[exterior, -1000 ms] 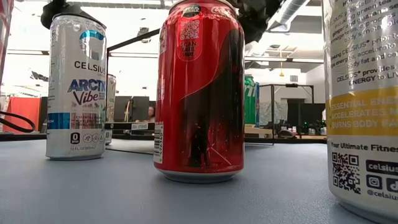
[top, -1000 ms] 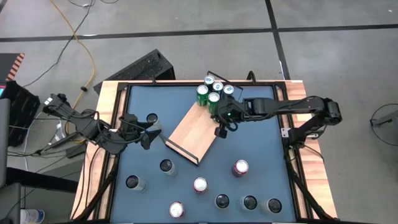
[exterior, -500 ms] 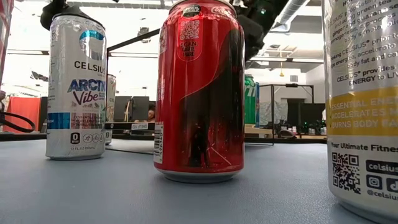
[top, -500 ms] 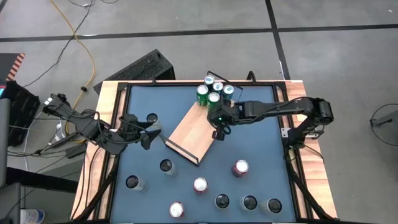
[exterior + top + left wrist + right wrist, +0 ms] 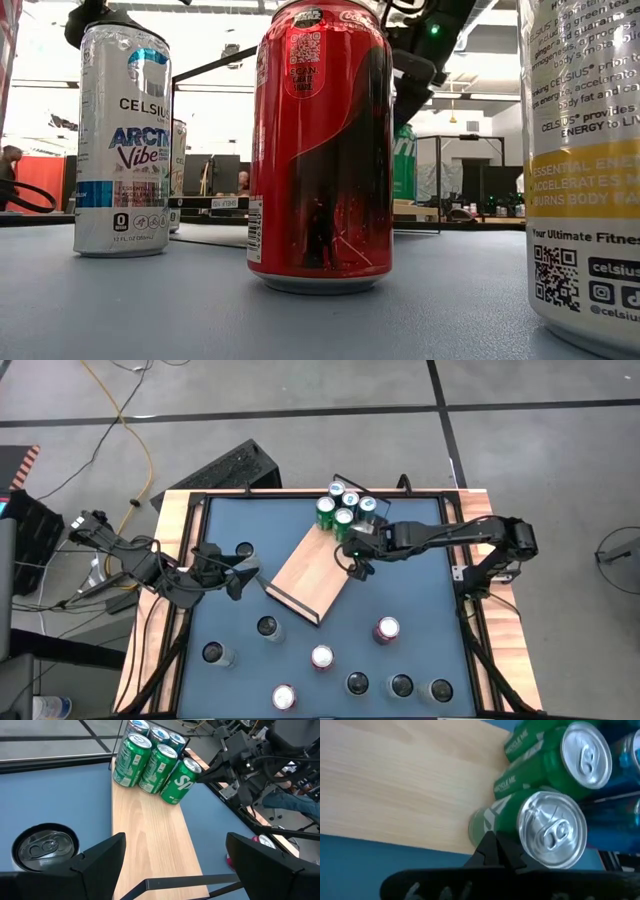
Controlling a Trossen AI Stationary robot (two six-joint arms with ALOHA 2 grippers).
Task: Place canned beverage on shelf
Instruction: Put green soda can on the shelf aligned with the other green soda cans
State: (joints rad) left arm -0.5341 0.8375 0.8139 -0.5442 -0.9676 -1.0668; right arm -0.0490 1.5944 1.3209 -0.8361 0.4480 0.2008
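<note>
Shelf (image 5: 312, 570): a light-wood board lying at an angle on the blue table (image 5: 420, 600), with a thin black wire rail (image 5: 292, 605) along its near end. Six cans (image 5: 343, 508) cluster at its far corner, three green and three blue in the left wrist view. The green can (image 5: 181, 781) nearest the right arm leans against its neighbours; whether its base sits fully on the board cannot be made out.

Right gripper (image 5: 352, 567): closed, holding nothing, its pinched fingertips (image 5: 492, 851) just beside that leaning can at the board's edge. Contact cannot be confirmed.

Left gripper (image 5: 238, 573): fingers (image 5: 100, 857) spread wide, empty, near the table's left side. A silver-topped can (image 5: 244, 550) stands just beside it, apart from the fingers, off the board.

Loose cans stand well apart across the near half of the table, among them a red can (image 5: 320, 150) and a white can (image 5: 122, 140). In the low view they hide most of the shelf, and a third can (image 5: 585, 160) is cut off at the picture's edge.
</note>
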